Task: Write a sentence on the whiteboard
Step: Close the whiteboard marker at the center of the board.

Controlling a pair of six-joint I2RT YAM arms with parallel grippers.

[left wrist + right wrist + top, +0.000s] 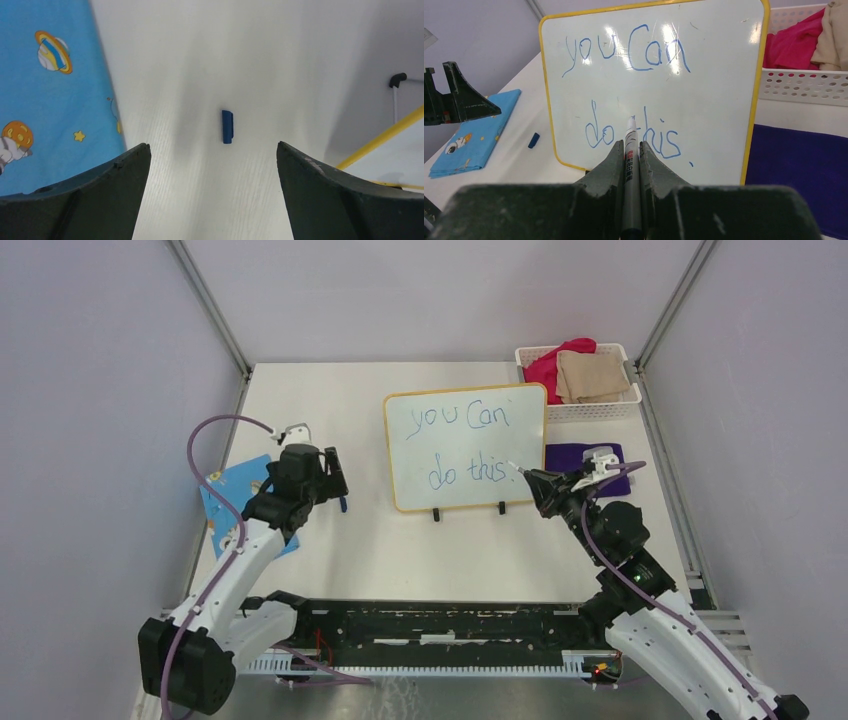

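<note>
Left claw (212,147) wide open, empty, over the blue cap (227,126) on the worktop (330,410), probably staged to fetch it. Whiteboard (462,445) stands mid-worktop facing the arms; sentence (646,55) looks complete. Right claw (630,145) clamped on marker (629,132), tip by "this", contact unclear.

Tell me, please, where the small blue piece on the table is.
The blue piece lies left of the whiteboard, between it and the blue printed cloth, directly under the open left hand in the left wrist view.
</note>
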